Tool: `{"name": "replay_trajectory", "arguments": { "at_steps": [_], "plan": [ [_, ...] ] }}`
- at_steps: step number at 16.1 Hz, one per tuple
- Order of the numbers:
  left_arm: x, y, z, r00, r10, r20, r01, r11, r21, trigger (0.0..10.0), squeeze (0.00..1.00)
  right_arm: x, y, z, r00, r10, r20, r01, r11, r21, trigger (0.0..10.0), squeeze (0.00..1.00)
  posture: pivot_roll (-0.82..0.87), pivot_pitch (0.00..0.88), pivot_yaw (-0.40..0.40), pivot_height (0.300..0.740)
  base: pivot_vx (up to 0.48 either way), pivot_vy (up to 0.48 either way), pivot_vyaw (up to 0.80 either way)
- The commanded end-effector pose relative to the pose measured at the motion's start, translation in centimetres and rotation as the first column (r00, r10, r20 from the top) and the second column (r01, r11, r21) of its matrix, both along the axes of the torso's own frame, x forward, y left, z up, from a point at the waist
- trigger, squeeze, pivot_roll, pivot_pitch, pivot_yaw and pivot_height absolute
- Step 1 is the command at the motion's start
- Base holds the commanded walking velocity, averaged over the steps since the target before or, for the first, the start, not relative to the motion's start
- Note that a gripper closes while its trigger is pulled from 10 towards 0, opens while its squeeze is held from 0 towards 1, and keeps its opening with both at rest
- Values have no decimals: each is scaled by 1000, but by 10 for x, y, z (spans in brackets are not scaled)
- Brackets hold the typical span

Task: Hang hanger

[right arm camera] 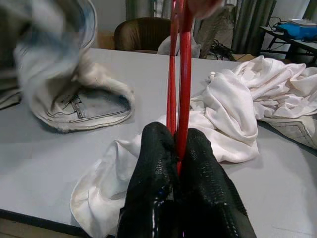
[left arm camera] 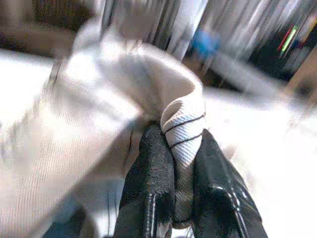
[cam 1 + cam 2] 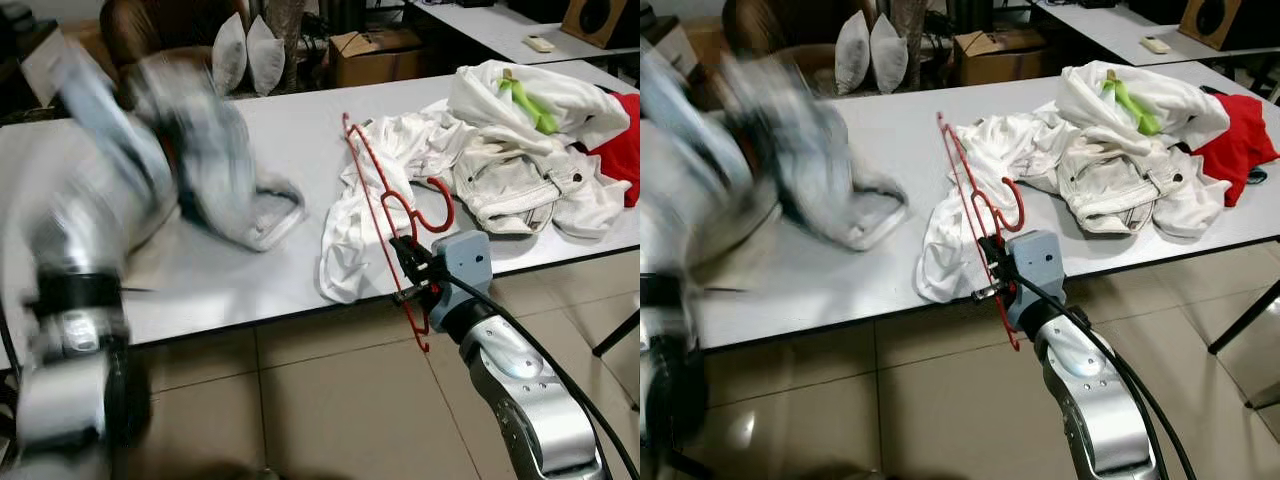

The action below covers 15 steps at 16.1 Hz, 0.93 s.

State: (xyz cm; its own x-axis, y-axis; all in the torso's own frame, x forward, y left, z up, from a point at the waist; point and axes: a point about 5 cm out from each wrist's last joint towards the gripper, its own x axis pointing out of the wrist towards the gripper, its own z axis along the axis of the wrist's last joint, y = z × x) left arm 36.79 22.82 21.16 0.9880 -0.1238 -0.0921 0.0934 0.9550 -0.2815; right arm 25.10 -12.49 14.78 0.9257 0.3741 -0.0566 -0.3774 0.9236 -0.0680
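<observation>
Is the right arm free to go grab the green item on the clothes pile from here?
Probably not yet. The right gripper is shut on the red hanger, so its fingers are taken. The green item lies on the far pile of clothes, nothing covering it.

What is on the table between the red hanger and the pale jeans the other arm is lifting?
In the left eye view, a white cloth lies between the red hanger and the pale jeans.

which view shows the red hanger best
The left eye view: the whole red hanger shows, hook included, held upright at the table edge by the right gripper. The right eye view shows much the same. The right wrist view shows just its bars clamped between the fingers.
</observation>
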Motion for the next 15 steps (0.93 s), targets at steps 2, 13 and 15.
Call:
{"name": "replay_trajectory", "arguments": {
  "at_steps": [2,13,15],
  "plan": [
    [-10,6,-2,1000,-11,-16,14,979,204,0,0,0,-2,1,1000,-9,9,9,1000,-9,10000,0,-108,0,73,740,0,0,0],
    [-55,97,4,982,131,-137,-21,794,608,10000,1000,3,-10,3,1000,-18,11,18,1000,-14,10000,0,-98,0,44,740,0,0,0],
    [-60,101,6,981,77,-175,59,749,660,10000,1000,3,-13,2,1000,-19,8,20,1000,-19,10000,0,-99,0,43,740,0,0,0]
  ]
}}
